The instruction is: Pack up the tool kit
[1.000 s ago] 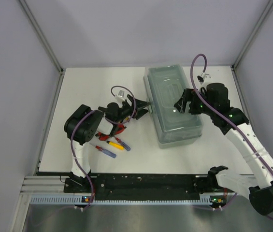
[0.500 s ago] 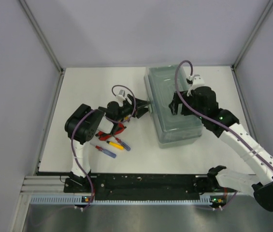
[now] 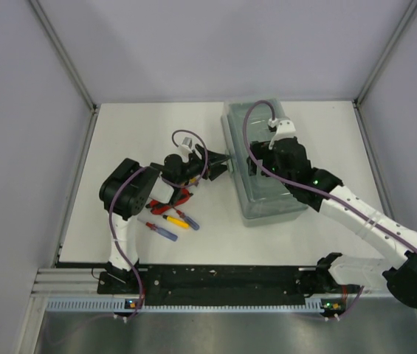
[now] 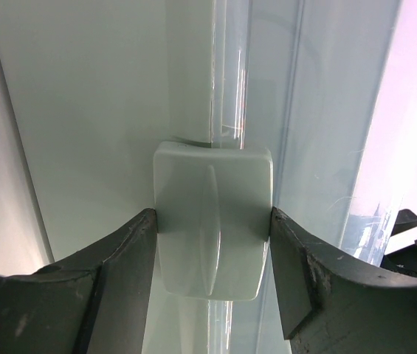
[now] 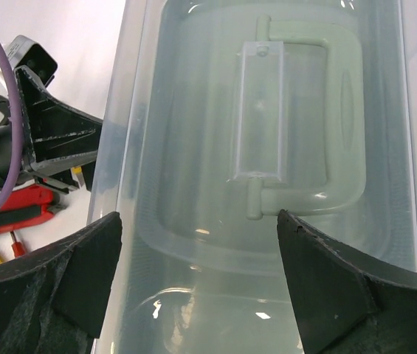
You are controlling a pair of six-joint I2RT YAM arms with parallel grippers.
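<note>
A pale green translucent tool box [image 3: 266,161] with its lid on stands right of the table's middle. My left gripper [image 3: 223,162] is at its left side, shut on the box's latch [image 4: 213,221]; both fingers press the latch's sides. My right gripper [image 3: 256,164] is open above the lid, over the lid's left half, near the handle [image 5: 308,133]. Red pliers [image 3: 173,197] and screwdrivers [image 3: 165,223] lie on the table left of the box, under the left arm.
The white table [image 3: 142,136] is walled by grey panels at back and sides. A black rail [image 3: 215,279] runs along the near edge. The left gripper shows at the box's edge in the right wrist view [image 5: 53,136].
My right arm has moved a little left above the box lid. The left gripper has stayed on the latch.
</note>
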